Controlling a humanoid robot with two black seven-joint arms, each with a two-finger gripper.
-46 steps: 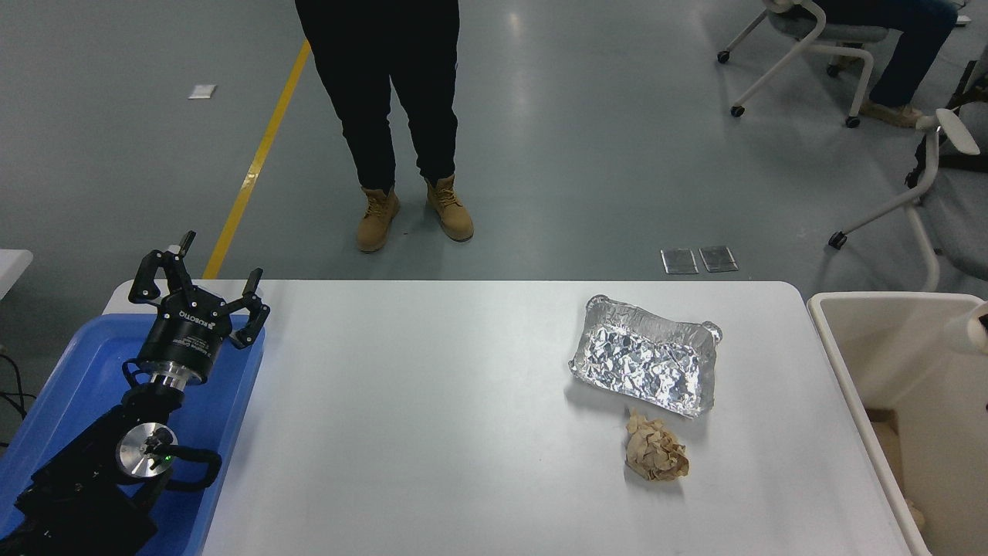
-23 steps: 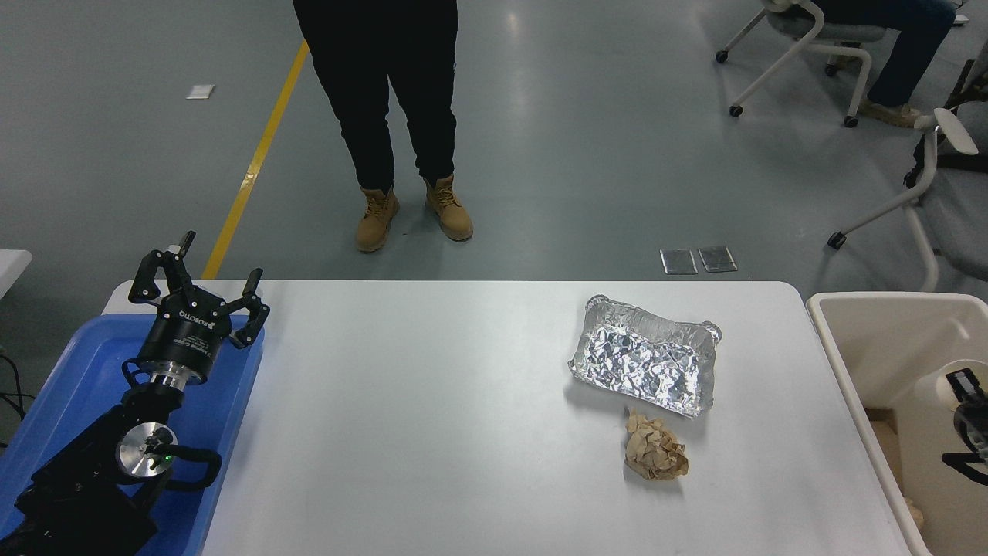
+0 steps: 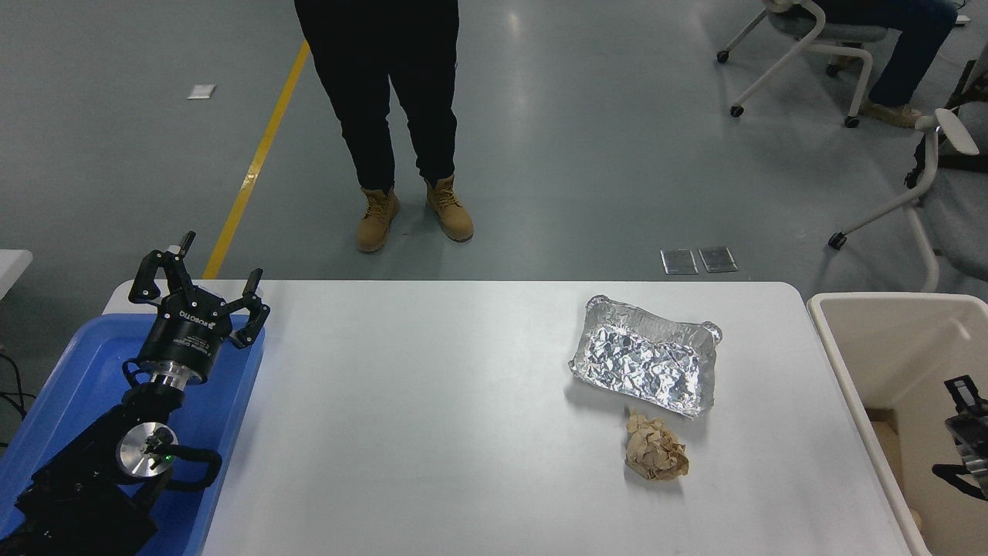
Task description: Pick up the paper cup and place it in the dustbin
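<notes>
Paper cup: not showing anywhere in the head view, neither on the bench nor in what is visible of the bin.
Dustbin (image 3: 830,340): sitting just beside the bench's right end, cream walls and thick rounded rim, its inside only partly showing.
Right end effector (image 3: 965,432): hanging inside the dustbin's opening at the right picture edge; only a dark part is showing, so I cannot tell how its fingers are standing.
Brown paper ball (image 3: 656,452): lying crumpled on the bench, just in front of the foil tray.
Foil tray (image 3: 647,363): sitting crinkled on the bench's right half.
Bench (image 3: 432,417): carrying the tray and the ball.
Left end effector (image 3: 199,297): resting parked at the lower left over the blue tray (image 3: 69,386), fingers spreading wide, holding nothing.
Person (image 3: 386,116): standing at the far side in dark trousers and tan boots.
</notes>
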